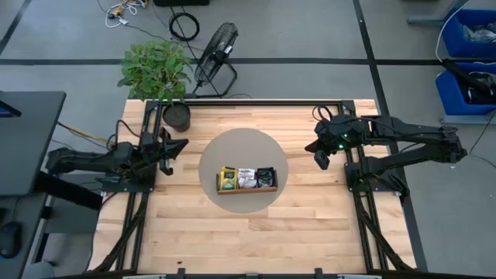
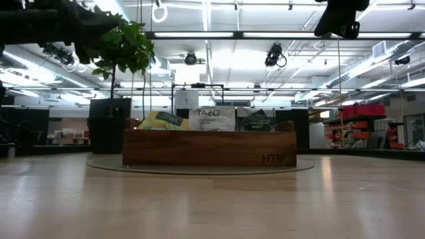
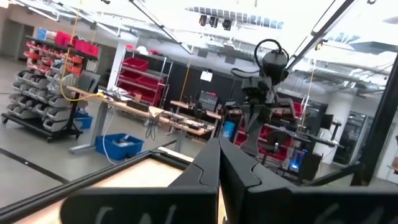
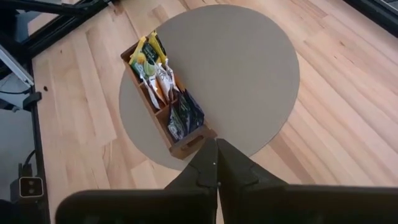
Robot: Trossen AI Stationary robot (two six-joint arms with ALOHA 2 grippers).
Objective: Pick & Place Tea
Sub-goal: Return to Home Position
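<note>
Tea packets stand upright in a long brown wooden tray (image 1: pixel 246 188): yellow ones (image 1: pixel 228 178) in its left compartment, white ones (image 1: pixel 246 177) in the middle, dark ones (image 1: pixel 266 176) on the right. The tray rests on a round grey mat (image 1: pixel 243 147). In the low view the packets (image 2: pixel 212 119) rise above the tray wall (image 2: pixel 209 147). My left gripper (image 1: pixel 183 144) is shut, raised at the table's left side. My right gripper (image 1: pixel 320 159) is shut, raised at the right side, pointing down toward the tray (image 4: pixel 180 144).
A potted plant (image 1: pixel 159 74) stands at the table's far left corner, a fan (image 1: pixel 215 58) on the floor beyond. Black frame rails (image 1: pixel 353 167) run along both sides. Bare wood lies near the table's near edge (image 1: pixel 248 240).
</note>
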